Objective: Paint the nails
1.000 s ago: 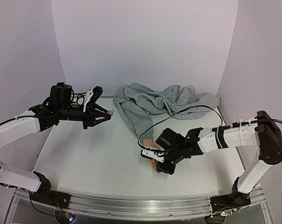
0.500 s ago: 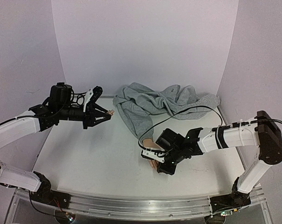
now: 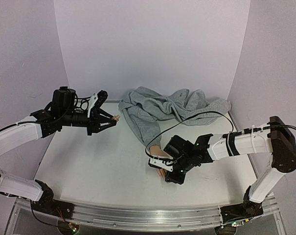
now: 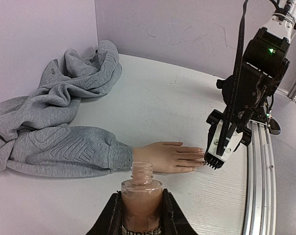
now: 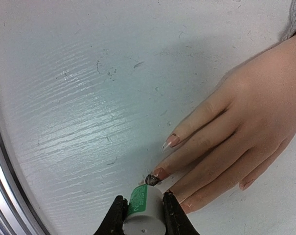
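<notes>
A flesh-coloured mannequin hand (image 5: 245, 117) lies palm down on the white table, its wrist in a grey sweatshirt sleeve (image 4: 64, 147). Its pale pointed nails (image 5: 170, 141) point toward the table's near edge. My right gripper (image 5: 142, 208) is shut on a white brush cap with a green label (image 5: 144, 208). The dark brush tip (image 5: 151, 179) touches the nail of the ring finger (image 5: 161, 173). In the top view the right gripper (image 3: 163, 166) covers the fingertips. My left gripper (image 4: 141, 213) is shut on an open bottle of pinkish polish (image 4: 141, 193), held upright above the table at the left (image 3: 112, 119).
The grey sweatshirt (image 3: 172, 110) is heaped at the back centre. A black cable (image 3: 187, 117) arcs over it to the right arm. An aluminium rail (image 3: 148, 216) runs along the near edge. Pale walls close off the left, back and right.
</notes>
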### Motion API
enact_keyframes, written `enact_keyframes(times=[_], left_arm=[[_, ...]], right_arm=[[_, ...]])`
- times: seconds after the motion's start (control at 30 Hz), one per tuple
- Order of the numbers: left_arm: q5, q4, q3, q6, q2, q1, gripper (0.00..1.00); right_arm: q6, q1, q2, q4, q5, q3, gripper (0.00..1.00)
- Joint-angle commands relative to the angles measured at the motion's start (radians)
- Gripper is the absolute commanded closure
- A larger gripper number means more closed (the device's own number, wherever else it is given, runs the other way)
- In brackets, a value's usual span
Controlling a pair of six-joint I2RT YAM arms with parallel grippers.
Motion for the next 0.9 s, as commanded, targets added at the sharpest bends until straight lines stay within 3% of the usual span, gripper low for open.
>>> enact_keyframes(times=[0.0,0.23,0.57,0.87], left_arm=[[0.022,0.036,0.021,-0.001,-0.024,0.006,1.0],[0.026,0.036,0.021,-0.003,-0.023,0.007,1.0],[0.049,0.036,0.025,-0.014,-0.042,0.007,1.0],[0.151,0.036,0.029,-0.027,-0.054,-0.004,1.0]], right_arm=[[0.017,0.009,-0.007,-0.059,-0.015,0.03,1.0],[0.032,0.011,-0.047,-0.062,-0.021,0.026,1.0],[0.122,0.012,-0.292,-0.01,-0.022,0.036,1.0],[0.373,0.011,-0.424,0.413,0.086,0.037,1.0]])
